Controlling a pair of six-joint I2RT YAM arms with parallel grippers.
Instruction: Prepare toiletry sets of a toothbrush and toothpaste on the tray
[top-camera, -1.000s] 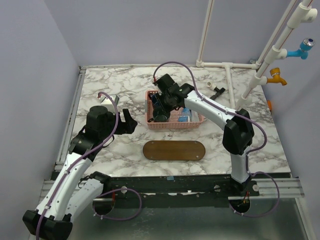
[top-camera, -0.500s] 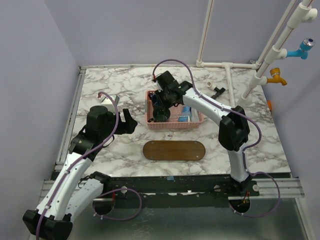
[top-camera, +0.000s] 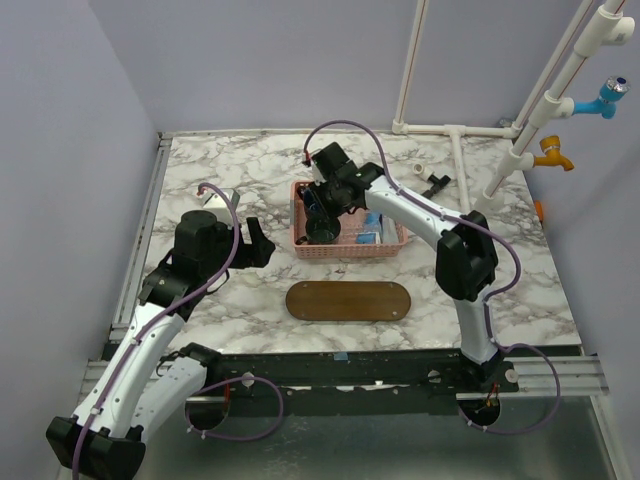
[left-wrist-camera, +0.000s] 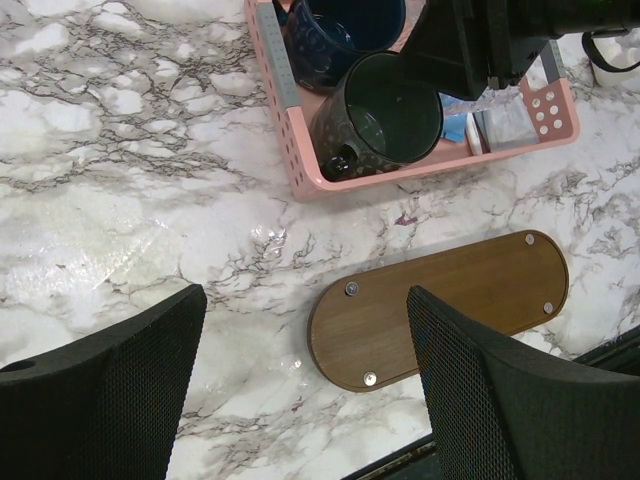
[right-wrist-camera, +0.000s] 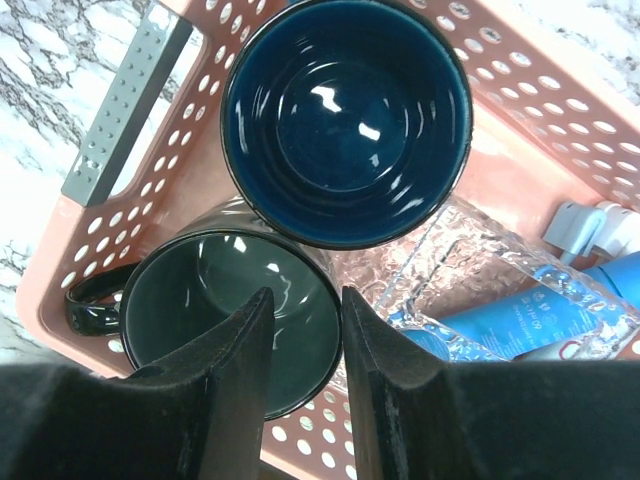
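Observation:
The dark brown wooden tray (top-camera: 348, 301) lies bare at the near middle of the table and also shows in the left wrist view (left-wrist-camera: 440, 310). My left gripper (top-camera: 258, 243) is open and empty, hovering over the marble by the tray's left end (left-wrist-camera: 305, 295). My right gripper (top-camera: 318, 215) is low inside the pink basket (top-camera: 345, 252). Its jaws stand a little apart astride the rim of a dark green mug (right-wrist-camera: 230, 300), one finger inside and one outside (right-wrist-camera: 308, 300). The toothbrush and the toothpaste are in view.
The basket (right-wrist-camera: 520, 110) also holds a blue mug (right-wrist-camera: 345, 110), clear crinkled wrapping and the blue toothpaste tube (right-wrist-camera: 540, 315). A small white cup (top-camera: 421, 168) and a black part (top-camera: 436, 182) lie behind it. White pipes (top-camera: 480, 130) stand at the back right.
My right arm has shifted slightly left and back over the basket, its gripper staying at the mugs. My left arm has barely moved.

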